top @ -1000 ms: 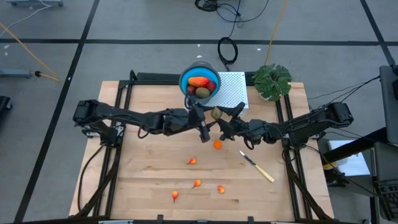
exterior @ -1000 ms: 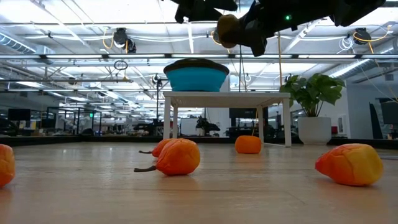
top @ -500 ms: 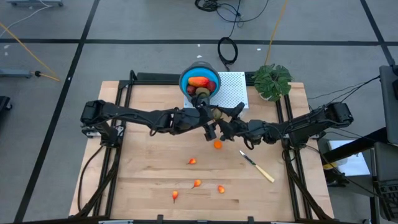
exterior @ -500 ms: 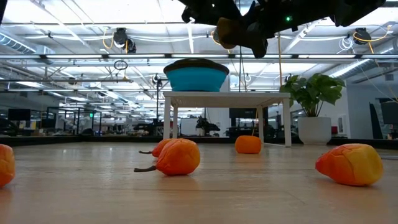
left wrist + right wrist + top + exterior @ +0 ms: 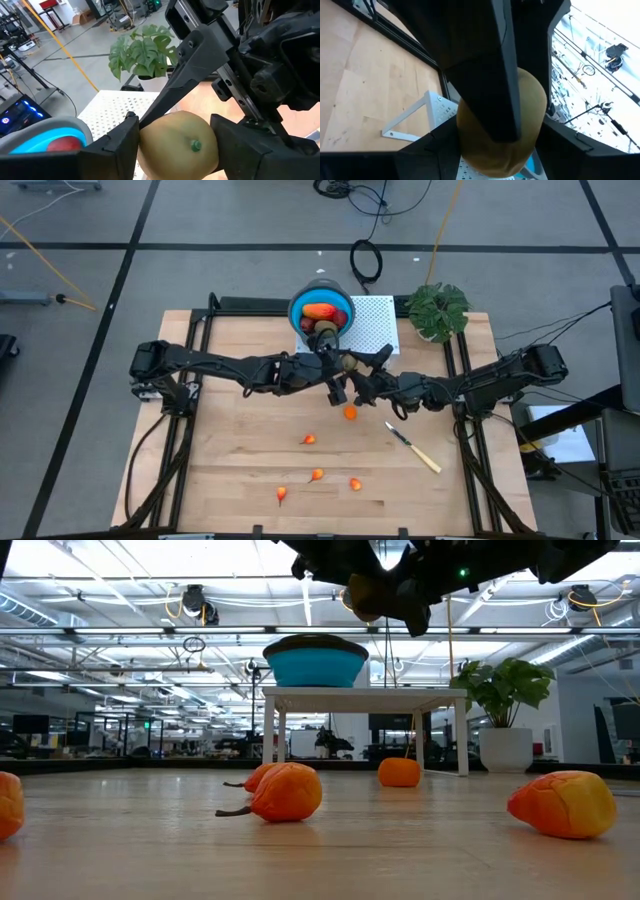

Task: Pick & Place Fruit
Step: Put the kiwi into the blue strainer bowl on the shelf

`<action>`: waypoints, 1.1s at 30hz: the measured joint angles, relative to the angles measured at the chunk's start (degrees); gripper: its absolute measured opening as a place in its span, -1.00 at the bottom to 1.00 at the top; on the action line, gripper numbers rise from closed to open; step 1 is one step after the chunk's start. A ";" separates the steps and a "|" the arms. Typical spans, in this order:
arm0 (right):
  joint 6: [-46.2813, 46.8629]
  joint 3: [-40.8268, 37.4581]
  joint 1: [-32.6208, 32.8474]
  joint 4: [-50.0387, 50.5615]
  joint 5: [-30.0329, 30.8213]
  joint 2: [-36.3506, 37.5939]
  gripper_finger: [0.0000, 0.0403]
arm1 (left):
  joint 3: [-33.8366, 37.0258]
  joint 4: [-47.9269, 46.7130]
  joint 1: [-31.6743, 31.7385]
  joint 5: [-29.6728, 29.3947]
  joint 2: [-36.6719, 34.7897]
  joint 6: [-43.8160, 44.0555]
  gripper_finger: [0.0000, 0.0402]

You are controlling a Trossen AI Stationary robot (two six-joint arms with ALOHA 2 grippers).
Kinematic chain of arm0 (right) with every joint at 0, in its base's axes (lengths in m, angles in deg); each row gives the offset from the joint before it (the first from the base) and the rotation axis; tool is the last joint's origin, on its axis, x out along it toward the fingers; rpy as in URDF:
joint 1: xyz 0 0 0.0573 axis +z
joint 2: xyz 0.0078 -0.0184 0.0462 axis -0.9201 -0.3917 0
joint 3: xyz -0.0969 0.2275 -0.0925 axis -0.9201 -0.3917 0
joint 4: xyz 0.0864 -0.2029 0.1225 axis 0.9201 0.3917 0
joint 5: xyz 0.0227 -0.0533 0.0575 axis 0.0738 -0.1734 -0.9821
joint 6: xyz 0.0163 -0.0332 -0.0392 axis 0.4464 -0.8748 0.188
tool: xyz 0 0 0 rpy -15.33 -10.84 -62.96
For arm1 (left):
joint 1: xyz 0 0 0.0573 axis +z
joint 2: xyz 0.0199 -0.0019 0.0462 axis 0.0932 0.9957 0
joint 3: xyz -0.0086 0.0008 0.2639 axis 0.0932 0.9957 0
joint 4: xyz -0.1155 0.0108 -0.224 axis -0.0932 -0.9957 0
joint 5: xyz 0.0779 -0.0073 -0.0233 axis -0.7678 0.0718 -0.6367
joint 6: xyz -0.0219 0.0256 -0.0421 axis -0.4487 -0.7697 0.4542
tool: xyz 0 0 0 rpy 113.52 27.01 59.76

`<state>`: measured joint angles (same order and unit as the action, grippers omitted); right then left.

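Note:
A brown-green oval fruit (image 5: 347, 363) (image 5: 365, 595) hangs in the air just near of the blue bowl (image 5: 296, 310), between both grippers. My left gripper (image 5: 340, 369) (image 5: 177, 150) reaches it from the table's left and is shut on it. My right gripper (image 5: 356, 370) (image 5: 495, 150) comes from the right and is also shut on it. The bowl stands on a white perforated stand (image 5: 378, 330) and holds a red-yellow piece (image 5: 320, 311), a dark red ball and another brown-green oval. My left gripper pinches the oval fruit (image 5: 177, 145) across its middle, one finger (image 5: 117, 145) on each flank, coming roughly level from the table's left. The fruit is lifted clear of the table. My right gripper pinches the same fruit (image 5: 530, 105) between its two fingers (image 5: 425, 147), coming from the table's right; the left gripper's finger stands in front of much of the contact.
An orange ball (image 5: 350, 413) lies on the table below the grippers. Several small orange-red bits (image 5: 309, 439) (image 5: 317, 474) (image 5: 355, 483) lie toward the near edge. A pale-handled knife (image 5: 415, 448) lies to the right, and a potted plant (image 5: 438, 310) stands at the far right corner.
My left gripper has moved right and toward the far edge, up to the fruit held by my right gripper, and now has its fingers on either side of it. The fruit and my right gripper have stayed where they were.

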<state>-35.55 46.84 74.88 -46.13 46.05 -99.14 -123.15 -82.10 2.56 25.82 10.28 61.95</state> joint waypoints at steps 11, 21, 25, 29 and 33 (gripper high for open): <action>7.32 0.00 0.00 0.16 0.11 0.00 0.18 | 0.00 -0.16 0.00 1.05 -0.02 -0.24 0.03; 15.13 0.04 0.00 3.52 0.20 0.09 0.34 | 0.00 -0.36 0.00 1.13 -0.02 -0.29 -0.02; 18.48 0.09 0.00 6.16 0.37 0.13 0.40 | 0.02 -0.37 0.02 0.99 0.00 -1.90 -0.01; 21.23 0.09 0.00 7.64 1.58 0.13 0.44 | 0.04 -0.01 0.19 0.81 0.00 -3.50 -0.03; 23.98 0.09 0.00 8.35 5.72 0.13 0.45 | 0.04 0.93 0.26 -1.24 -1.23 -5.98 -0.03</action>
<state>-11.57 46.93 74.88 -37.78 51.78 -99.01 -123.11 -81.18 2.82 24.58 9.05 55.97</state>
